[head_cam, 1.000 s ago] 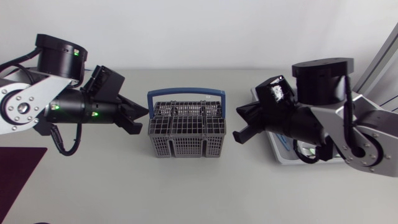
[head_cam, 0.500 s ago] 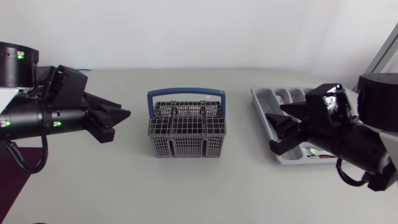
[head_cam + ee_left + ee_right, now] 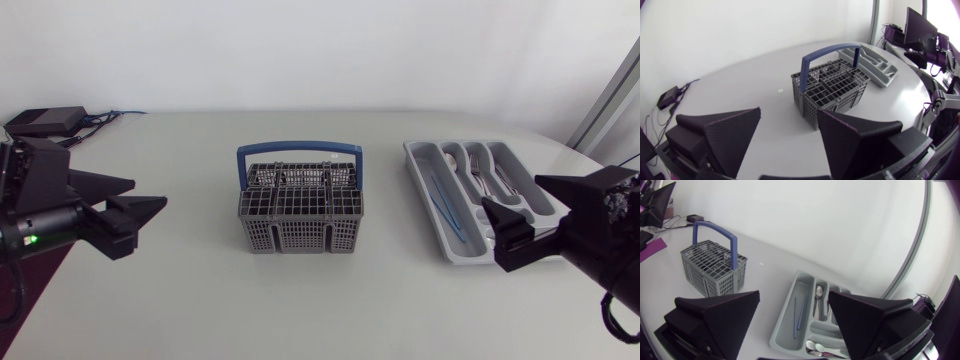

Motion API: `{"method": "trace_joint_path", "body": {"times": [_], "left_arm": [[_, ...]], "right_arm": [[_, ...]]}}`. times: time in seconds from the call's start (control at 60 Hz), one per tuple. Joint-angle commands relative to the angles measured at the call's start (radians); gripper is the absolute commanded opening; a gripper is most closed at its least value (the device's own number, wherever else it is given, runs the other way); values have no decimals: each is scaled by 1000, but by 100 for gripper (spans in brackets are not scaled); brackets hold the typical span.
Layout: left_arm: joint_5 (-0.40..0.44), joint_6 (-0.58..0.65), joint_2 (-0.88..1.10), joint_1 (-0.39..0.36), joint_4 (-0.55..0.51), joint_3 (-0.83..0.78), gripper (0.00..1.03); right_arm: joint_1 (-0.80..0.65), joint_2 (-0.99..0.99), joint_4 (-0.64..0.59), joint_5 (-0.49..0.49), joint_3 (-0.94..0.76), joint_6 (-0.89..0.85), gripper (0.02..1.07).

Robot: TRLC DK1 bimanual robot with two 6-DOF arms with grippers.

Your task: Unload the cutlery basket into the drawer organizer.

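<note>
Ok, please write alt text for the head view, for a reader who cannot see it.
A grey basket with a blue handle stands mid-table between the open left gripper and the open right gripper. An organizer with cutlery in it is partly hidden by the right gripper.

This is a robotics lab bench rather than a kitchen. Two machine arms come in over a pale, plain worktop (image 3: 300,310). In the head view the left hand (image 3: 148,194) is at 9 o'clock and the right hand (image 3: 510,192) near 4 o'clock. A green status light (image 3: 36,240) glows on the left arm (image 3: 25,200). A small black box (image 3: 42,121) with trailing cables (image 3: 100,116) sits at the worktop's 10 o'clock edge. The household things are a grey cutlery basket (image 3: 300,205) at the centre and a drawer organizer (image 3: 470,257) at 3 o'clock.
</note>
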Motion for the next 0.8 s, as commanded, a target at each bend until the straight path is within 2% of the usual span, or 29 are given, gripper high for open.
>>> {"method": "trace_joint_path", "body": {"times": [0.0, 0.217, 0.783], "left_arm": [[3, 37, -55, 30, -12, -48, 99], [3, 77, -201, 112, -12, -118, 98], [-202, -138, -504, 71, 257, -427, 99]], "right_arm": [[-19, -42, -21, 6, -26, -28, 103], [-61, -116, -44, 6, -42, -66, 103], [-145, -333, 98, -29, -266, 157, 103]]}}
